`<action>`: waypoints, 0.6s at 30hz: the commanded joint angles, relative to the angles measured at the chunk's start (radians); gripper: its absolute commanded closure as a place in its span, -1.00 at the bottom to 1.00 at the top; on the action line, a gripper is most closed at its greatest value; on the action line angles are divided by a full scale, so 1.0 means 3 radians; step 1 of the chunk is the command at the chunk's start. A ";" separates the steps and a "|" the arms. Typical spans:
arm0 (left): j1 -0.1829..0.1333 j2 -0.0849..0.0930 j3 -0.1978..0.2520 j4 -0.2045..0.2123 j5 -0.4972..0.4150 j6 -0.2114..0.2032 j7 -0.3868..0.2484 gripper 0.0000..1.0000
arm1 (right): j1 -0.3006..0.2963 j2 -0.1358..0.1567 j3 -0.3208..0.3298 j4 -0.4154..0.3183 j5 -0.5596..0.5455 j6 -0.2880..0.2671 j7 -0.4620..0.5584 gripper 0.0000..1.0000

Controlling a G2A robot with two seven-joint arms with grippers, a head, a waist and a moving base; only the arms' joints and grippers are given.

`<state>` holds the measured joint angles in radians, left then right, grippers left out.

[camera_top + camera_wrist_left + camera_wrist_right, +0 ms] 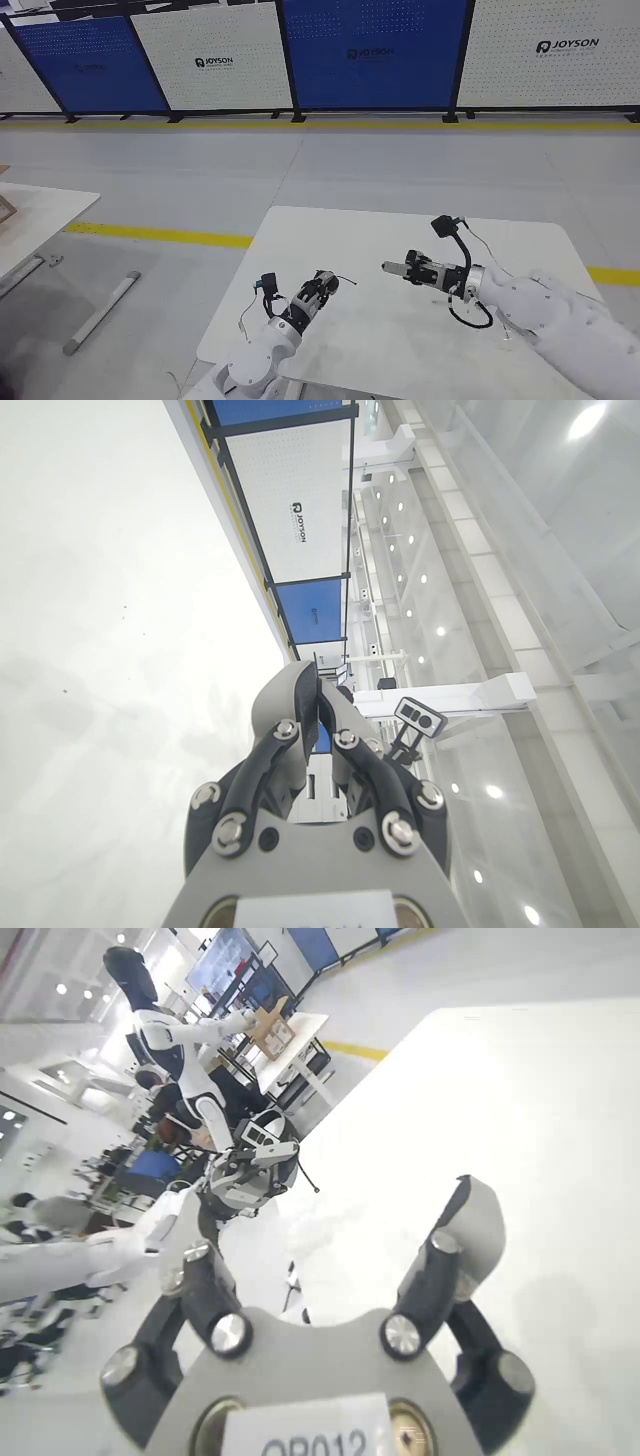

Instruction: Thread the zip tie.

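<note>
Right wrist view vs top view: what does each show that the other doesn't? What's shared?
Right wrist view: its own right gripper from behind, fingers spread wide, and a second white robot in the room behind. Top view: both far corners of the table, the right arm's wrist camera, a grey bar lying on the floor. Both: the left gripper shut on the black zip tie, whose free end sticks out toward the right gripper.

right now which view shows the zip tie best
The right wrist view: the zip tie juts as a black strand from the left gripper. The top view gives a faint line; in the left wrist view the shut fingers hide it.
</note>
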<state>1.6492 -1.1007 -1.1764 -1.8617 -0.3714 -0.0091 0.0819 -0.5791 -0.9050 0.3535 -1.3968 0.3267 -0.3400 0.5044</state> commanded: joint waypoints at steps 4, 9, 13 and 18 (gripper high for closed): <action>0.0000 0.0000 0.0000 0.0000 0.0000 0.0000 0.0000 1.00 | -0.0132 -0.0216 0.0326 0.0444 0.0269 0.0000 0.0836 -1.00; 0.0000 0.0000 0.0000 0.0000 0.0000 0.0000 0.0000 1.00 | -0.0177 -0.0310 0.0443 0.0609 0.0387 0.0000 0.1062 -1.00; 0.0000 0.0000 0.0000 0.0000 0.0000 0.0000 0.0000 1.00 | -0.0177 -0.0310 0.0443 0.0609 0.0387 0.0000 0.1062 -1.00; 0.0000 0.0000 0.0000 0.0000 0.0000 0.0000 0.0000 1.00 | -0.0177 -0.0310 0.0443 0.0609 0.0387 0.0000 0.1062 -1.00</action>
<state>1.6492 -1.1007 -1.1764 -1.8617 -0.3714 -0.0091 0.0819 -0.6322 -0.9979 0.4865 -1.2142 0.4428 -0.3400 0.8230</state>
